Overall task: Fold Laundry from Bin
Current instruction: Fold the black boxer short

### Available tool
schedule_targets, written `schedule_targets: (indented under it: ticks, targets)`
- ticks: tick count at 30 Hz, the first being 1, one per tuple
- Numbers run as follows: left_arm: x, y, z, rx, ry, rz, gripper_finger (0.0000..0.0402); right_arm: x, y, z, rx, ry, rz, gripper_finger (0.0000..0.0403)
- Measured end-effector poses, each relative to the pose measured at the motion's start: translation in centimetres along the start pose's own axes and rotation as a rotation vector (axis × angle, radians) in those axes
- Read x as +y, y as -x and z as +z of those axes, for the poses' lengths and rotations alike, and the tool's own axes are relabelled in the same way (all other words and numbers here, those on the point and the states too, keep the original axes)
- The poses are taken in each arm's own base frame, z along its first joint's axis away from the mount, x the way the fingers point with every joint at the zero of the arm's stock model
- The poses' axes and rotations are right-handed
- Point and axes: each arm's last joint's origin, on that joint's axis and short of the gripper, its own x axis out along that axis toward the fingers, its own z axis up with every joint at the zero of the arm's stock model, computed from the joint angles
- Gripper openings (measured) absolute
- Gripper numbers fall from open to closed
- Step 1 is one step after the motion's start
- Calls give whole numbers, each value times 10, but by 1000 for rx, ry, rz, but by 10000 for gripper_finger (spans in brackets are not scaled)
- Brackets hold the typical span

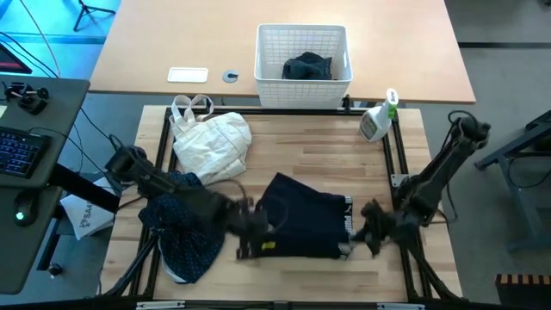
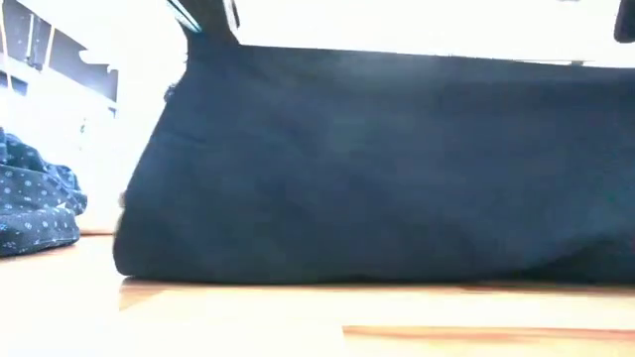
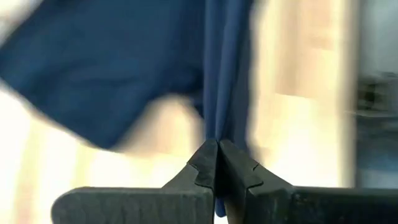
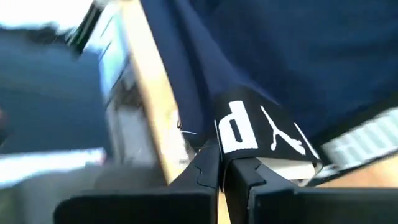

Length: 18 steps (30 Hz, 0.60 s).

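Setting: a butcher-block work table (image 1: pixel 284 138) framed in black rail, with a longer pale desk behind it; grey floor on both sides.
Bin: the white lattice basket (image 1: pixel 303 79) stands at the far edge, on the pale desk, holding one dark crumpled garment (image 1: pixel 307 66).
Dark navy piece: a plain navy garment (image 1: pixel 301 224) is held up between the two grippers over the middle-front of the work table, its black waistband with white lettering (image 4: pixel 258 127) turned toward the right arm. In the low view it fills most of the frame (image 2: pixel 377 169), lower edge on the wood.
Left gripper: the left gripper (image 1: pixel 250 237) sits at the garment's left front corner; in its wrist view the fingers (image 3: pixel 205 165) are pressed together with a fold of blue cloth (image 3: pixel 224 81) pinched between them.
Right gripper: the right gripper (image 1: pixel 362 231) is at the garment's right edge; its fingers (image 4: pixel 208 165) are closed tight right at the waistband, apparently pinching its edge.
Dotted shirt: a navy shirt with tiny white dots (image 1: pixel 185 228) lies heaped at the table's left front, under the left arm.
Other items: a cream cloth bag with loop handles (image 1: pixel 211 138) sits at the left rear of the table; a spray bottle (image 1: pixel 379 120) stands at the right rear corner; a white card (image 1: pixel 188 75) and a small round object (image 1: pixel 230 76) rest on the desk left of the bin.
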Motion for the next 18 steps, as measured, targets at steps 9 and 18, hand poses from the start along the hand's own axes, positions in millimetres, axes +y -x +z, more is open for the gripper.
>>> schedule_targets:
  ticks: [9,18]
  targets:
    - [100,-18,36,46,-188,228,0,-37,13,35,-113,-167,-292,0]
    - [165,-38,33,163,-279,100,0,-45,9,58,-46,-190,-316,0]
